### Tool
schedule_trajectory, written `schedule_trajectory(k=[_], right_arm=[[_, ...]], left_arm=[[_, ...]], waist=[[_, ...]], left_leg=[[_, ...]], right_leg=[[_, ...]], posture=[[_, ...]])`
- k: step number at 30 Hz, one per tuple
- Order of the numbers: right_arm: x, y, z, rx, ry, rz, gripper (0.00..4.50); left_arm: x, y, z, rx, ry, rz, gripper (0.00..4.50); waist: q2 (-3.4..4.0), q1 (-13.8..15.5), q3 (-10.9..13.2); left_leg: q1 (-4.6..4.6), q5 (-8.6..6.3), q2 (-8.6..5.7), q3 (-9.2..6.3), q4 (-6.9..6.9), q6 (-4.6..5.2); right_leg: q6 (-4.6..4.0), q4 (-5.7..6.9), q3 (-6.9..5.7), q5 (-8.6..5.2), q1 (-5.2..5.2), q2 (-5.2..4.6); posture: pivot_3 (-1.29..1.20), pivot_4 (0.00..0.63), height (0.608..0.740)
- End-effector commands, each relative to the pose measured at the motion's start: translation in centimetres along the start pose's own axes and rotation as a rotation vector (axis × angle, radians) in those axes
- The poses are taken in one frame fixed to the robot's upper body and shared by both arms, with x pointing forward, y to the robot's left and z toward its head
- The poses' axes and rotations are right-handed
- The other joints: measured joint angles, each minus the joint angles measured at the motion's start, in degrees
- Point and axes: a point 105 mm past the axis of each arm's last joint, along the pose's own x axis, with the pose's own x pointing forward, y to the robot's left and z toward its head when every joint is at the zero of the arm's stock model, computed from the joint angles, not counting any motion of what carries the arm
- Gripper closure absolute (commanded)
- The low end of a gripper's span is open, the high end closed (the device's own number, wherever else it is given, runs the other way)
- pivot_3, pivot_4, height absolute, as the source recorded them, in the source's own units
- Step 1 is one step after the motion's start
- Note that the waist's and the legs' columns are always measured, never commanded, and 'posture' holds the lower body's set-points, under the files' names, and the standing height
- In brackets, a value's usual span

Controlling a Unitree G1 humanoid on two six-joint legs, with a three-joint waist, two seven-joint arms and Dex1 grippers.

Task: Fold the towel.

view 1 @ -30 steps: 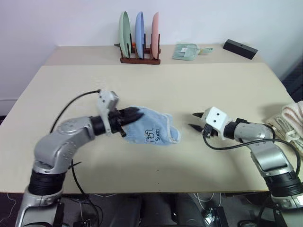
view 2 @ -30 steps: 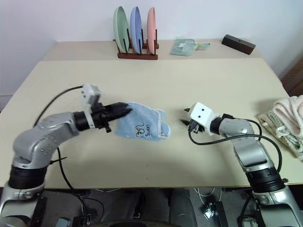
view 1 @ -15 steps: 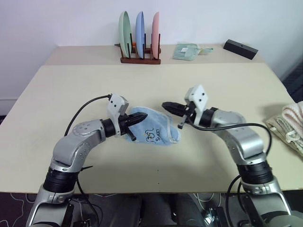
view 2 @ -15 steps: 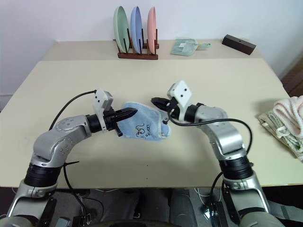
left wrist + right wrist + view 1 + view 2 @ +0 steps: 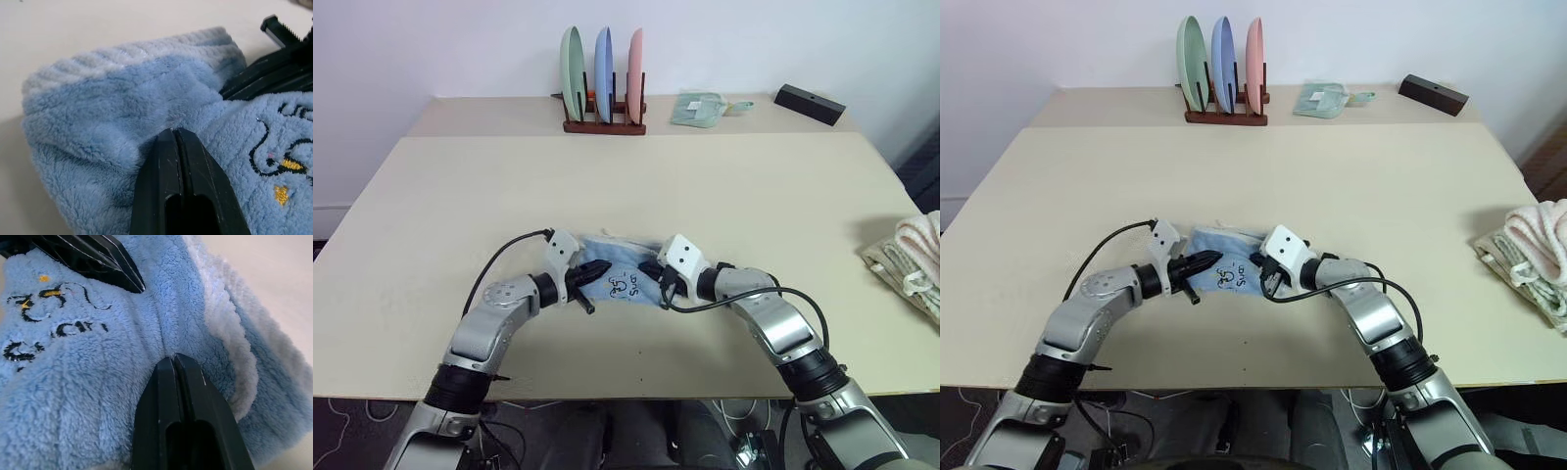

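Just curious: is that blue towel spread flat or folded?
Folded. The towel lies doubled into a small bundle, layered edges showing, with both grippers, left and right, shut against it.

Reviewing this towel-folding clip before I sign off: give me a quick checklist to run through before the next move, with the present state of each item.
1. Left gripper shut, tips on the towel: ok.
2. Right gripper shut, tips on the towel's other side: ok.
3. Whether either gripper actually pinches cloth rather than pressing on it: cannot tell.
4. Towel lying on the table: ok, bunched rather than flat.
5. Fold neat and finished: not ok, edges look uneven.
6. Bare table around the towel for the next fold: ok; plate rack and cream-pink cloth stand far off.
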Motion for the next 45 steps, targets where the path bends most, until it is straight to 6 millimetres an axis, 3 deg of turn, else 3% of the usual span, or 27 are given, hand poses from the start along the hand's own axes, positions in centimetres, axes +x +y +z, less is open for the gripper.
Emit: schedule_trajectory(k=[1, 5, 8, 16, 22, 27, 30, 36, 40, 42, 45], right_arm=[[-1.5, -1.7, 1.8, 0.049, -0.064, -0.041, 3.63], [-3.8, -2.6, 3.7, 0.154, -0.125, -0.048, 1.63], [-5.2, -2.7, 3.9, 0.271, -0.116, -0.045, 0.14], [-6.3, -1.5, 1.1, 0.702, -0.013, -0.027, 0.06], [-4.3, -0.3, 0.5, 0.844, 0.026, 0.0, 0.06], [-2.2, 1.3, 1.3, 0.857, 0.029, 0.076, 0.06], [-1.4, 1.1, 1.9, 0.878, 0.004, 0.073, 1.26], [-1.7, 0.1, 2.9, 0.893, -0.059, 0.048, 4.43], [-3.3, -2.2, 3.7, 0.891, -0.142, -0.042, 4.48], [-5.0, -4.8, 4.1, 0.896, -0.21, -0.155, 4.48], [-9.5, -10.2, 3.9, 0.904, -0.315, -0.418, 4.48]], left_arm=[[-0.8, 0.8, 2.5, 0.018, -0.112, 0.039, 4.5], [-2.6, 0.8, 4.4, 0.071, -0.168, 0.026, 4.5], [-4.2, 0.1, 4.1, 0.128, -0.13, -0.029, 4.5], [-6.8, -1.4, 2.9, 0.219, -0.025, -0.141, 4.5], [-7.0, -2.3, 3.0, 0.218, -0.027, -0.192, 4.5], [-7.1, -2.4, 2.8, 0.228, -0.016, -0.187, 4.5], [-7.1, -2.4, 2.8, 0.232, -0.019, -0.176, 4.5], [-7.3, -2.3, 2.8, 0.223, -0.024, -0.15, 4.5], [-7.2, -2.3, 2.9, 0.221, -0.034, -0.142, 4.5], [-7.1, -2.1, 3.1, 0.216, -0.043, -0.132, 4.5], [-6.7, -1.8, 3.2, 0.212, -0.052, -0.127, 4.5]], waist=[[0.0, -0.02, 0.0], [0.0, -0.08, 0.02], [0.02, -0.32, 0.02], [0.06, 0.01, 0.05], [0.09, -0.41, 0.05], [0.09, -1.14, 0.05], [0.1, -1.46, 0.05], [0.11, -1.43, 0.06], [0.11, -1.35, 0.06], [0.14, -1.35, 0.08], [0.18, -1.11, 0.1]], left_leg=[[-0.02, 0.0, 0.0, 0.0, 0.01, 0.0], [-0.17, 0.0, 0.01, -0.01, 0.0, -0.01], [-0.33, 0.0, 0.04, -0.01, -0.01, -0.01], [-0.49, -0.14, 0.03, -0.01, -0.01, 0.25], [-0.52, -0.13, 0.03, 0.02, -0.01, 0.24], [-0.51, -0.11, 0.07, 0.01, -0.03, 0.2], [-0.52, -0.1, 0.07, 0.01, -0.03, 0.19], [-0.61, 0.0, 0.06, 0.02, -0.03, 0.0], [-0.61, -0.01, 0.05, 0.02, -0.02, 0.03], [-0.62, -0.03, 0.04, 0.02, -0.02, 0.07], [-0.64, -0.04, 0.02, 0.03, -0.02, 0.08]], right_leg=[[0.0, 0.0, 0.0, 0.0, -0.01, 0.0], [0.0, 0.02, 0.0, 0.0, -0.18, 0.0], [-0.01, 0.03, 0.01, 0.0, -0.34, 0.01], [-0.03, 0.01, 0.01, 0.01, -0.43, -0.04], [-0.05, 0.04, 0.02, 0.02, -0.52, -0.05], [-0.09, 0.07, 0.01, 0.05, -0.55, 0.02], [-0.08, 0.08, 0.01, 0.05, -0.57, 0.02], [-0.09, 0.11, 0.01, 0.05, -0.69, 0.02], [-0.08, 0.11, 0.01, 0.05, -0.69, 0.01], [-0.08, 0.11, 0.01, 0.05, -0.69, 0.01], [-0.08, 0.11, 0.01, 0.06, -0.7, -0.01]], posture=[[0.0, 0.15, 0.721], [0.0, 0.15, 0.721], [0.0, 0.15, 0.721], [0.0, 0.15, 0.721], [0.0, 0.15, 0.721], [0.0, 0.15, 0.721], [0.0, 0.15, 0.721], [0.0, 0.15, 0.721], [0.0, 0.15, 0.721], [0.0, 0.15, 0.721], [0.0, 0.15, 0.721]])
